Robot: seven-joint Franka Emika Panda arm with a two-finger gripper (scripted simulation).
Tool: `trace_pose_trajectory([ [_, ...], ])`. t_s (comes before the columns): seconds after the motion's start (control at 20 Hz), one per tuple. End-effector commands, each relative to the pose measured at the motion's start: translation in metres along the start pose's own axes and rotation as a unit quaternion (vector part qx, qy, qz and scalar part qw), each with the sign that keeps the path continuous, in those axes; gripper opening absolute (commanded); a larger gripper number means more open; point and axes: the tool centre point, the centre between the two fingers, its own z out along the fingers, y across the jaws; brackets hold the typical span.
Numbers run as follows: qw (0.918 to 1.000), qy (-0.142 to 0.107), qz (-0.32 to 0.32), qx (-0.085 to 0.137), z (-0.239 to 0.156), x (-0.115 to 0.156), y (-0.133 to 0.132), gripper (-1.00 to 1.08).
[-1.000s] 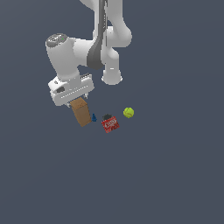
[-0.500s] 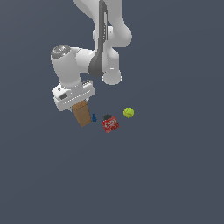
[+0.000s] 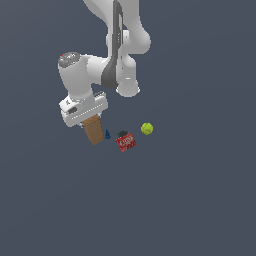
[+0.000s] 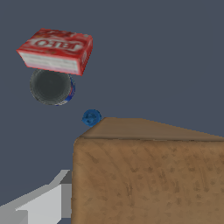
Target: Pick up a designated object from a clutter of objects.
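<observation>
A: What's changed?

B: The gripper point(image 3: 90, 121), clamped on the box point(image 4: 148, 175), has come down since a second ago. The box stands under it, still on the floor, so the pick isn't done yet.

A: Any writing?

B: Past the blue piece point(image 4: 91, 117) and a dark can point(image 4: 51, 85), the red packet point(image 4: 56, 50) reads "JELL-O".

The setting is a plain, flat floor point(image 3: 200, 200) of dark slate blue-grey that fills both views from edge to edge. It has no pattern, seams or visible edges or corners. The light is even and soft, casting hardly any shadow on the ground.
</observation>
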Motion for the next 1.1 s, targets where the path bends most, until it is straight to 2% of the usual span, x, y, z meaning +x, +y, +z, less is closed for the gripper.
trace_pose_trajectory([
  [0.0,1.0,-0.001,0.0,0.001,0.001,0.0,-0.001,-1.0],
  [0.55,1.0,0.0,0.0,0.0,-0.021,0.016,-0.011,-1.0],
  [1.05,1.0,-0.002,0.0,-0.002,-0.086,0.065,-0.045,-1.0],
])
